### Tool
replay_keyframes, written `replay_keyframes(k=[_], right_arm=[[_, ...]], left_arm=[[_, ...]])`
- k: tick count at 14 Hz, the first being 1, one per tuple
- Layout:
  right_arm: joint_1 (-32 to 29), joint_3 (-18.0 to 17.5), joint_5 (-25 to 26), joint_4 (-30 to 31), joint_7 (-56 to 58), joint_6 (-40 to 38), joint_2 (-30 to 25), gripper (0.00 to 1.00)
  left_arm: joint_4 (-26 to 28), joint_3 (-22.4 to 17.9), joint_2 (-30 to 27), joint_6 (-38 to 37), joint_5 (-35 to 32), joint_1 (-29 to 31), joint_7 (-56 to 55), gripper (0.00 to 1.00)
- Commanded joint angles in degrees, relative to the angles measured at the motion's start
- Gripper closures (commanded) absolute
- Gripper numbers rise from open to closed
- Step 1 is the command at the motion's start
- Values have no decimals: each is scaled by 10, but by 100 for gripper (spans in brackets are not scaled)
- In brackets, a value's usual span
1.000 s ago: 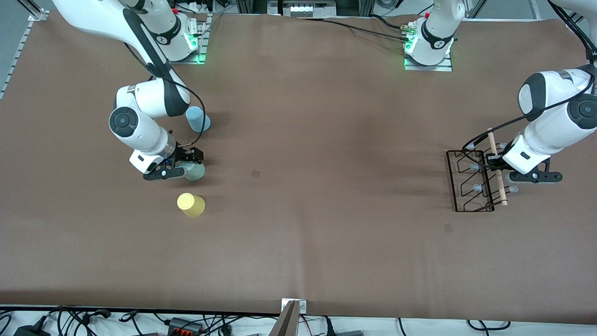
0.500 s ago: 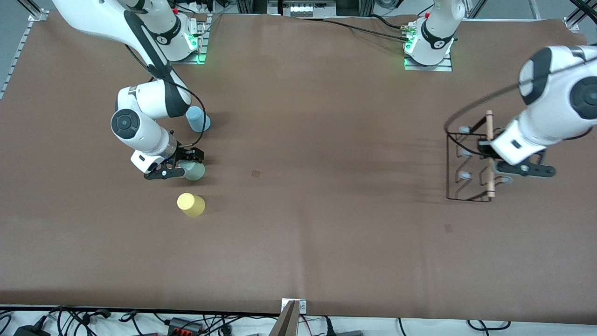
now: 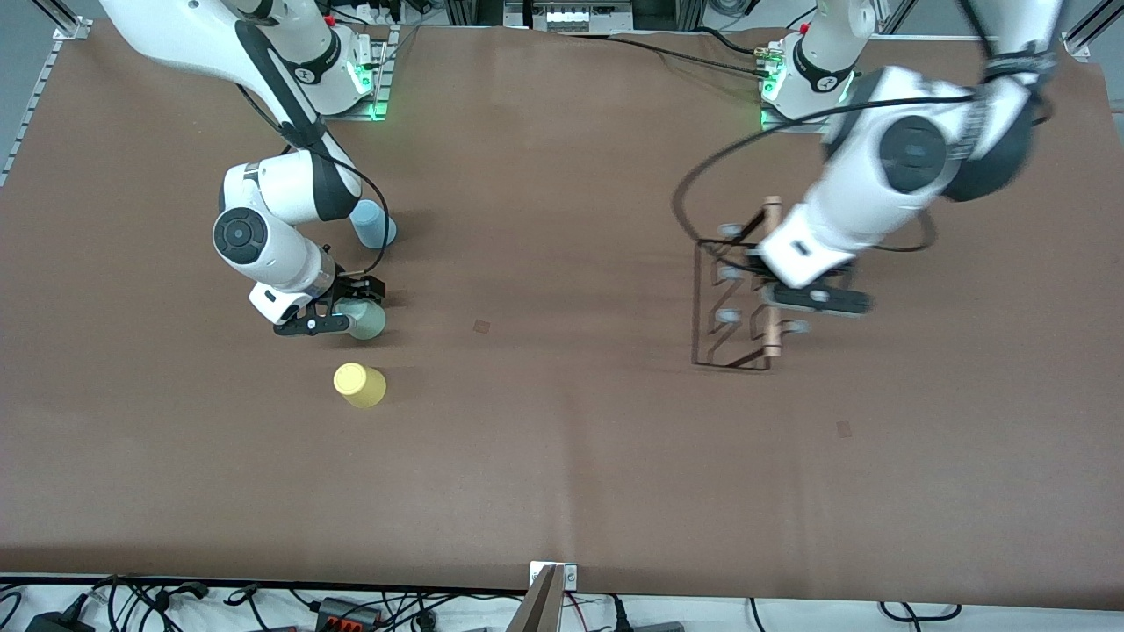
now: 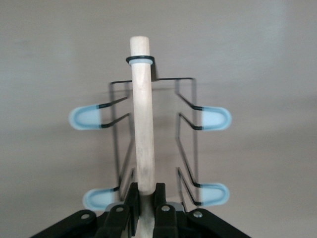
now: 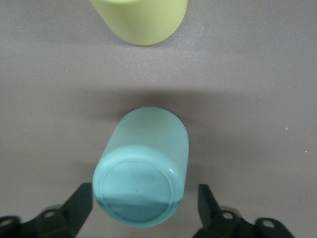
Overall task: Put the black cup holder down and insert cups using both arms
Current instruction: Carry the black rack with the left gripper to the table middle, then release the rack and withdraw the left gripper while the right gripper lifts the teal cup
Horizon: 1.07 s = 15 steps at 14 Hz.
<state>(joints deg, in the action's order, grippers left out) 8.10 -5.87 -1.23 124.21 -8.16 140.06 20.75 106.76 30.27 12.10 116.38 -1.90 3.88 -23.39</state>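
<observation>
Aloft, black cup holder [image 3: 736,303], no lettering

black cup holder [image 3: 736,303]: lifted, rod clamped | mint cup [image 3: 364,321], yellow cup [image 3: 359,385], blue cup [image 3: 373,224]: upside down, on table

The table [image 3: 562,456] is plain brown. The cup holder [image 3: 736,303] held in the left pincer [image 3: 795,294] is black wire with a light wooden rod and pale-blue peg tips. The cup [image 3: 367,321] between the right pincer's [image 3: 338,309] fingers is mint green; the others are light blue [image 3: 373,223] and yellow [image 3: 358,384]. Both pincers are black.
</observation>
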Motion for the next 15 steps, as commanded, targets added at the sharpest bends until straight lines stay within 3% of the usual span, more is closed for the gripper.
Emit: replay_keyframes(k=[1, 3, 8, 10, 12, 13, 14, 15], right_arm=[[3, 1, -5, -1, 2, -5, -4, 76], [3, 1, -3, -5, 9, -8, -12, 90], [3, 1, 16, -77, 3, -159, -55, 91], [4, 1, 16, -79, -5, -165, -55, 71], [4, 1, 16, -79, -5, -162, -54, 66], [4, 1, 16, -79, -5, -162, -54, 51], [3, 1, 16, -79, -5, -159, -51, 18], [2, 1, 15, -79, -5, -149, -47, 0]], left_arm=[[-21, 8, 33, 30, -30, -71, -106, 99], [-39, 6, 59, 39, -42, -117, -156, 99], [-67, 8, 116, 90, -93, -178, -260, 99], [-81, 6, 132, 91, -95, -194, -260, 99], [-82, 7, 140, 91, -118, -194, -259, 99], [-83, 7, 148, 92, -119, -195, -259, 99], [-84, 6, 153, 92, -120, -198, -259, 99], [-84, 5, 154, 93, -121, -203, -259, 99]])
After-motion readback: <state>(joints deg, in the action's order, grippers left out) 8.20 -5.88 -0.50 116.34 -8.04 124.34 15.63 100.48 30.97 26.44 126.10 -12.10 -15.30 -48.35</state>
